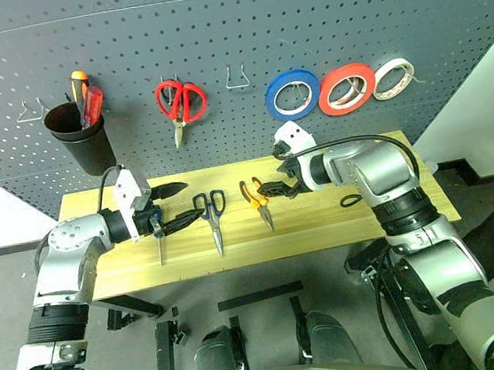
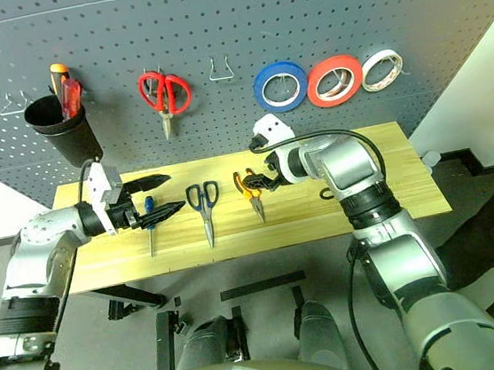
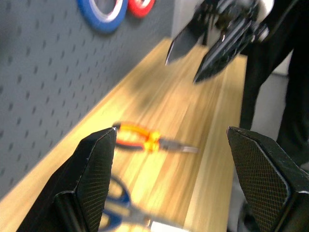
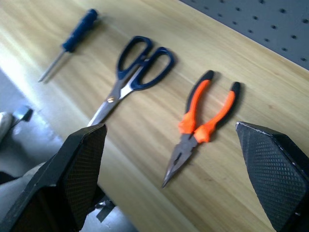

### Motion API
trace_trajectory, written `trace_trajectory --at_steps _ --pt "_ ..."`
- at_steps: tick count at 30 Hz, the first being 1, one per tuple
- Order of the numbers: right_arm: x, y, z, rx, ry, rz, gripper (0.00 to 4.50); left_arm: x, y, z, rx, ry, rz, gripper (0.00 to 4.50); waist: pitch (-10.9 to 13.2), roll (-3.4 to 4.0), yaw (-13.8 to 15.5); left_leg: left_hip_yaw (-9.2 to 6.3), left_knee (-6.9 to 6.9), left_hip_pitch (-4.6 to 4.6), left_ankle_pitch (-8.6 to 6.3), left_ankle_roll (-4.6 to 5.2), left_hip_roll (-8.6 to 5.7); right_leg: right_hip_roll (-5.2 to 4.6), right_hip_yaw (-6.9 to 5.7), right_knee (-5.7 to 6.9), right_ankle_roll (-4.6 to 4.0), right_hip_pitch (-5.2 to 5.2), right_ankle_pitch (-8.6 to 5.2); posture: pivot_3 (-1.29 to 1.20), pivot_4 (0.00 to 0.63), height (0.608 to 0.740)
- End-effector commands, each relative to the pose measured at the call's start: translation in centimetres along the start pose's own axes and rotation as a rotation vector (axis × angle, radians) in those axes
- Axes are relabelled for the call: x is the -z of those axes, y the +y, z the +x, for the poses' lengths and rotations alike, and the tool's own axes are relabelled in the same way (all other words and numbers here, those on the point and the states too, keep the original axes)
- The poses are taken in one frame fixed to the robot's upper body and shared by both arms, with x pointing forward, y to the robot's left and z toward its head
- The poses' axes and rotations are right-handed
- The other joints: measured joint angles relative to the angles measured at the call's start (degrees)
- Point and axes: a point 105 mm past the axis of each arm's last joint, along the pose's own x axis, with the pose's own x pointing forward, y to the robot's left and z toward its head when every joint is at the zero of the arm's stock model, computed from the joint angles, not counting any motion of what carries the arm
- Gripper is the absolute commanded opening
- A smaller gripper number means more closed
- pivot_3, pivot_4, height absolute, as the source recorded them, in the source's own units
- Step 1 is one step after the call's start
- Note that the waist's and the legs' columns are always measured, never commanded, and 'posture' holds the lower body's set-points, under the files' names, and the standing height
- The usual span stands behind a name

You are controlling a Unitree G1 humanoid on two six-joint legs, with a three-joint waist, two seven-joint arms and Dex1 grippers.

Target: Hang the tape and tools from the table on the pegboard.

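Three tools lie on the table (image 1: pixel 340 219), around the middle of its depth. From the robot's left: blue-handled screwdriver (image 4: pixel 72 38), dark-blue-handled scissors (image 4: pixel 137 67), orange-and-black pliers (image 4: pixel 203 118). All flat, apart from each other, tips toward the front edge, handles toward the pegboard.

Left gripper (image 1: pixel 171 207) hovers well above the table, fingers spread wide, nothing between them. Right gripper (image 1: pixel 276 189) hangs just beside the pliers' handles on the robot's right, fingers wide apart, holding nothing; the right wrist view looks down on pliers and scissors between its two black fingertips (image 4: pixel 77 164).

Behind the table stands the dark grey pegboard (image 1: pixel 299 18). One container: a black cup (image 1: pixel 79 133) hung at the robot's left, holding a red-handled screwdriver (image 1: pixel 92 104) and an orange-handled screwdriver (image 1: pixel 80 79), handles up. To the right of it hang red-handled scissors (image 1: pixel 181 103), tips down, then an empty silver wire hook (image 1: pixel 237 81), then the blue tape roll (image 1: pixel 292 94), already on the board, with a red tape roll (image 1: pixel 346 89) touching it and a white tape roll (image 1: pixel 393 78) last.

No readable writing or brand on anything.
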Motion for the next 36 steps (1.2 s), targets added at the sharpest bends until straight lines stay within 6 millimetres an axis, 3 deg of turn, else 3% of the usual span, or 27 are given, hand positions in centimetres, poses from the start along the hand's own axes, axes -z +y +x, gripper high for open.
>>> trace_trajectory --at_steps 1,5,11,27,31,36 --pt "-1.2 -1.1 0.9 0.078 -0.014 0.035 4.48 0.3 0.8 0.6 -0.018 0.056 0.058 3.84 0.1 0.01 -0.1 -0.01 -0.02 0.00 0.00 0.00 0.01 0.00 0.00 0.01 0.00 -0.01 0.00 -0.01 0.245 0.740" --pt "-2.4 -1.5 2.2 0.095 -0.032 0.133 4.48 0.6 0.9 1.2 -0.011 0.071 0.049 3.84 1.2 0.23 -0.3 -0.09 -0.04 0.03 0.00 0.00 0.03 0.01 0.04 0.04 0.00 -0.06 0.00 0.00 0.284 0.740" --pt "-3.1 -2.0 3.6 0.135 -0.021 0.137 4.48 1.0 0.7 1.3 0.014 0.101 0.043 3.84 3.6 0.29 -0.2 -0.08 -0.10 0.04 0.00 0.00 0.05 0.00 0.11 0.08 -0.01 -0.18 -0.01 0.01 0.333 0.740" --pt "-1.3 -0.7 7.0 0.158 0.030 0.088 4.48 2.1 -0.6 -1.2 -0.039 0.165 0.016 3.84 7.7 0.46 0.2 -0.05 -0.15 -0.23 0.00 0.01 0.09 -0.02 0.11 0.10 0.00 -0.50 -0.01 0.11 0.378 0.740" --pt "-1.0 0.0 7.8 0.162 0.050 0.029 4.48 1.0 -1.0 -1.4 -0.061 0.062 -0.040 3.84 8.1 0.48 1.1 -0.04 -0.16 -0.25 0.00 0.01 0.09 -0.02 0.11 0.10 0.00 -0.53 -0.01 0.13 0.381 0.740" --pt "-0.6 0.7 8.4 0.166 0.075 0.005 4.48 0.9 -1.2 -1.7 -0.071 0.067 -0.031 3.84 8.3 0.48 1.6 -0.02 -0.18 -0.25 0.00 0.00 0.10 0.00 0.11 0.10 0.00 -0.56 -0.01 0.15 0.373 0.740"
